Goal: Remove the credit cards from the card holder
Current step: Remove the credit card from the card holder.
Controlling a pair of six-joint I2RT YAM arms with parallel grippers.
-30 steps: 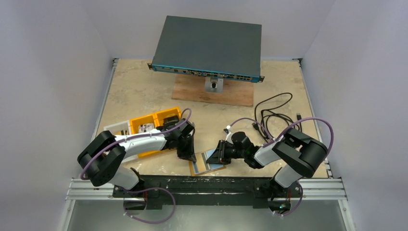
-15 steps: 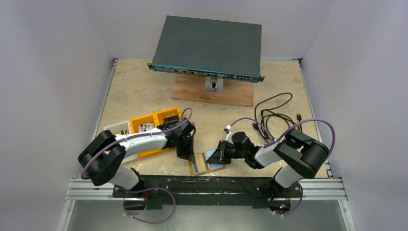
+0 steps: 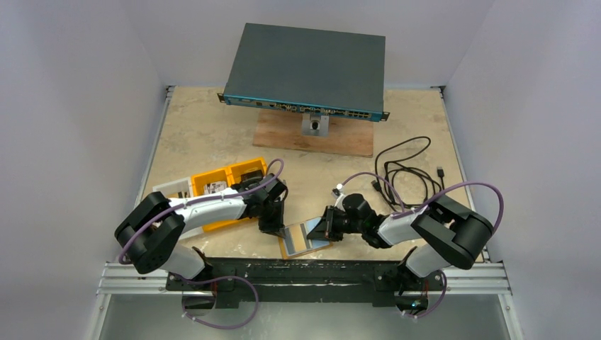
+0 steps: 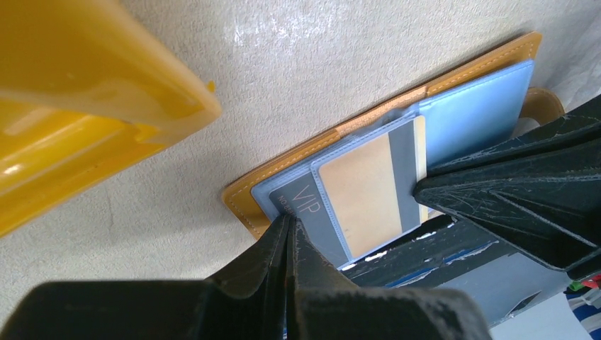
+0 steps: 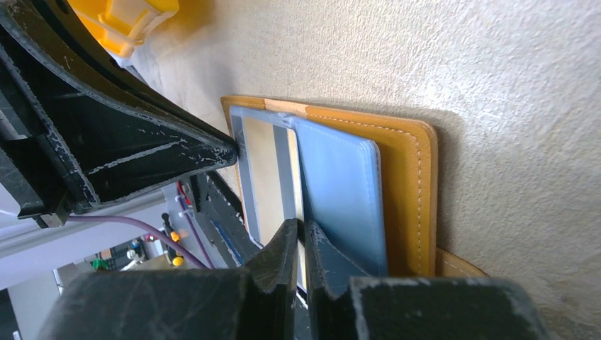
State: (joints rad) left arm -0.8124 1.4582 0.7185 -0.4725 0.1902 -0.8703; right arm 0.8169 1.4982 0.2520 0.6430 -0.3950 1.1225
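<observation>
The tan-orange card holder (image 3: 293, 245) lies open at the table's near edge, its blue lining up (image 4: 244, 205) (image 5: 407, 191). A grey card printed VIP (image 4: 305, 202) and a tan-faced card with a grey stripe (image 4: 361, 195) (image 5: 264, 177) sit in its clear pockets. My left gripper (image 3: 273, 228) (image 4: 287, 223) is shut, its tips pressing on the VIP card's corner at the holder's left end. My right gripper (image 3: 324, 228) (image 5: 302, 230) comes in from the right and is shut on the tan-faced card's thin edge, beside the blue flap (image 5: 340, 191).
A yellow compartment tray (image 3: 220, 185) (image 4: 85, 106) lies just left of the left gripper. A network switch (image 3: 308, 71) stands on a wooden board (image 3: 315, 138) at the back. Black cables (image 3: 404, 166) lie at the right. The metal rail (image 3: 305, 273) runs just below the holder.
The right arm's elbow has shifted slightly to the right. The left gripper has edged slightly left. The card holder stays where it was.
</observation>
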